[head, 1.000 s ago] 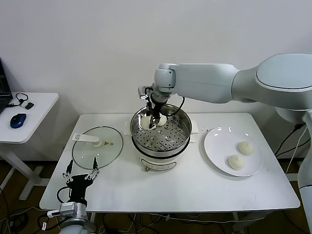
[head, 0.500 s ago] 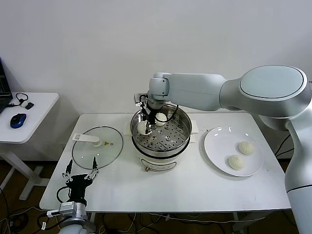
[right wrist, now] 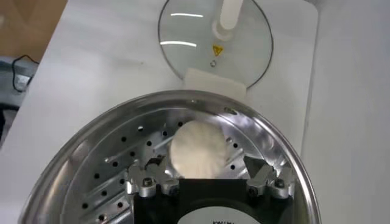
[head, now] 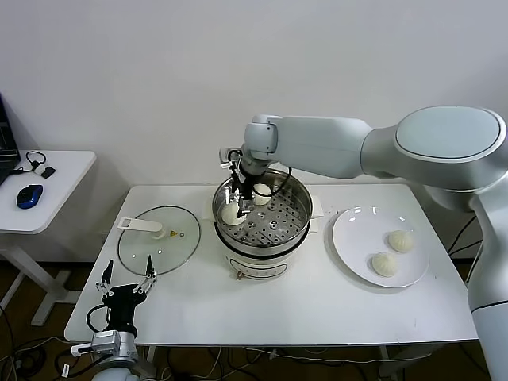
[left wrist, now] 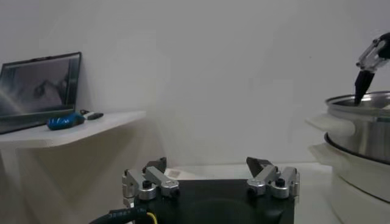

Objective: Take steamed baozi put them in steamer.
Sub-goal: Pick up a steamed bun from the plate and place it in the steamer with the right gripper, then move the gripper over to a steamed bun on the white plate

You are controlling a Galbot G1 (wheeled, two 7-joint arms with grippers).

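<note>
Released a moment ago, the bun that the right gripper (head: 240, 193) carried over the steamer (head: 295, 208) now lies free on the perforated tray at the steamer's left side, and the jaws that were clamped on it a second earlier stand spread wide above it. The wrist view confirms it — the released baozi (right wrist: 198, 149) sits on the tray between the two parted fingers (right wrist: 146, 183), with nothing pinching it. A second baozi (head: 261, 190) rests at the steamer's far side, just beside the first, so two of the four steamed baozi are inside. The other two (head: 399, 240) lie on the white plate (head: 349, 238) to the right of the steamer, near each other but apart. That puts the task at about its halfway mark: this placement looks complete, and the likely next move is for the right arm to lift clear of the steamer's rim and cross to the plate for a third bun — taking care not to nudge the two already set down. The left gripper (head: 127, 279) hangs parked off the table's front edge, well to the left of the steamer and near the glass lid (head: 186, 238), its fingers open and empty.
</note>
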